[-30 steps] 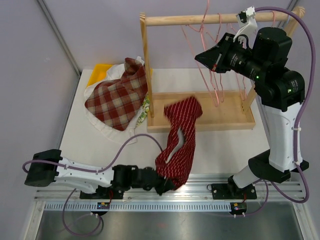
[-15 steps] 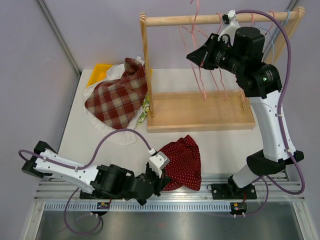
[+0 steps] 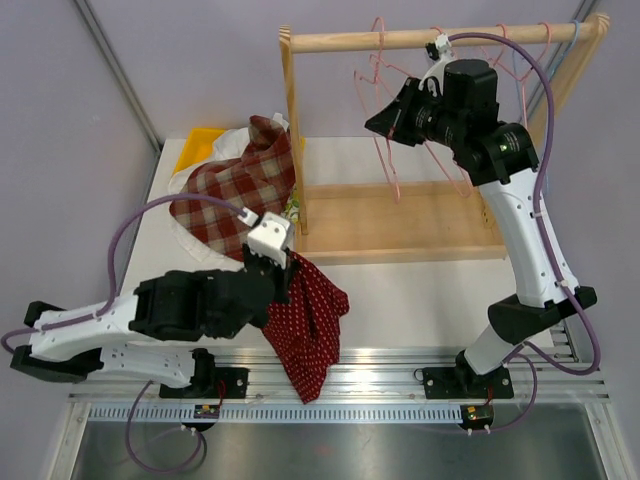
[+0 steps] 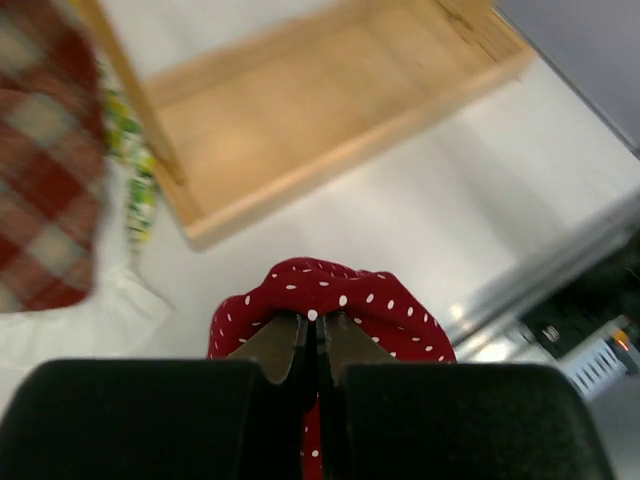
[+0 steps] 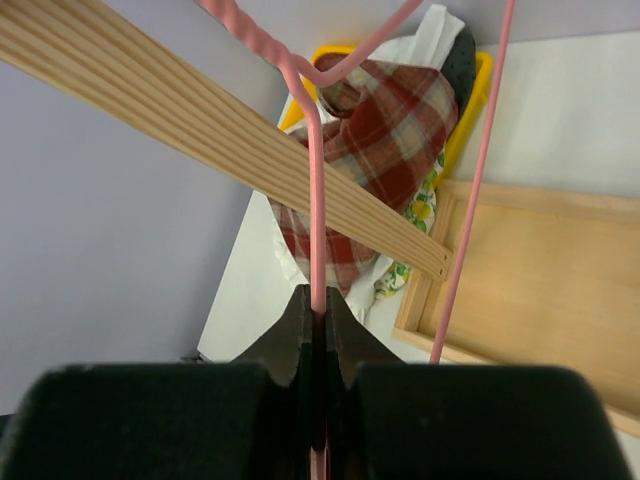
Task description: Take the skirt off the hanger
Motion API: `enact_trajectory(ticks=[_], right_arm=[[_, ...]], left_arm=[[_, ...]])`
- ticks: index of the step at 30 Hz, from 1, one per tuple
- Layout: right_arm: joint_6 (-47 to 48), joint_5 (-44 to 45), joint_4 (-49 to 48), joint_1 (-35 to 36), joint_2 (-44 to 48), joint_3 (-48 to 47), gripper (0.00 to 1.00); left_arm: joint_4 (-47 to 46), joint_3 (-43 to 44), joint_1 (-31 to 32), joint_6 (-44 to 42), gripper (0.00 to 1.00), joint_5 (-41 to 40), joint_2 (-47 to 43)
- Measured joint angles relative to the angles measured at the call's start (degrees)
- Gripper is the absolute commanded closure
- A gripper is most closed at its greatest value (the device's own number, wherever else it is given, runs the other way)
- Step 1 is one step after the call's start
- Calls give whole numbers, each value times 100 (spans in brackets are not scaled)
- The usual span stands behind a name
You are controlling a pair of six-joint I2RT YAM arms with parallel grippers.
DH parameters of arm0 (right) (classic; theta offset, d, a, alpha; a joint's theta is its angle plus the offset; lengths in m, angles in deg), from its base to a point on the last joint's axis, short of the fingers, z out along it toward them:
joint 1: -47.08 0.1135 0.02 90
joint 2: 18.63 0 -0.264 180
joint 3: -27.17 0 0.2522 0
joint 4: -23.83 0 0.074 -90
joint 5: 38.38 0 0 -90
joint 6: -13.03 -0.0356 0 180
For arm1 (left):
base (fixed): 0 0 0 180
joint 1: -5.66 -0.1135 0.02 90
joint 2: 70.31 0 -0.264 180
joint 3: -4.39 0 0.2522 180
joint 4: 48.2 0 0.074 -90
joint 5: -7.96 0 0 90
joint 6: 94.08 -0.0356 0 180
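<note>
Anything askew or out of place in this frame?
The pink hanger, pinched by the right gripper, sits tilted against the wooden rod rather than hanging straight. The red dotted skirt dangles bunched from the left gripper.

1. Soft, even light from above filled the overhead view; the white tabletop point(image 3: 430, 300) showed only faint shadows.
2. The left wrist view was smeared by blur: the shallow pale-wood tray point(image 4: 300, 130) and red-and-cream plaid cloth point(image 4: 45, 170) lacked crisp edges.
3. Glare brightened the silver metal rail point(image 4: 520, 300) there.
4. In the right wrist view the thin pink wire hanger point(image 5: 316, 200) looked sharp, the black right gripper point(image 5: 318, 312) dark and soft-edged.
</note>
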Motion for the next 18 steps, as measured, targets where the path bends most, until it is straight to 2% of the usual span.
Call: enact_trajectory(ticks=[5,6,7,8,9,10,12,17,18], right_arm=[[-24,7,-13,0,341,636,100],[-28,11,-57,0,448,765,85],[-46,15,-81,0,562,883,65],[-61,11,-83,0,680,981,41],[-92,11,-74,0,820,1080,4],[-114,9,-72,0,964,1172,1],[-66,20,-83,0,1272,1355,1],[-74,57,-225,0,2138,2055,1],[-79,55,-225,0,2273,2197,1]], left_arm=[[70,960,-1665,-1141,100,258,142],[7,1211,-2081,-1403,100,413,216],[-31,1419,-2474,-1591,100,496,299],[-59,1744,-2940,-1818,100,678,437],[-103,2076,-3423,-2026,100,903,601],[-129,2430,-3974,-2197,100,1119,802],[-55,3429,-4819,-2474,100,1467,1401],[-149,6426,-6314,-2953,100,2192,3429],[-278,6699,-6500,-2983,100,2260,3687]])
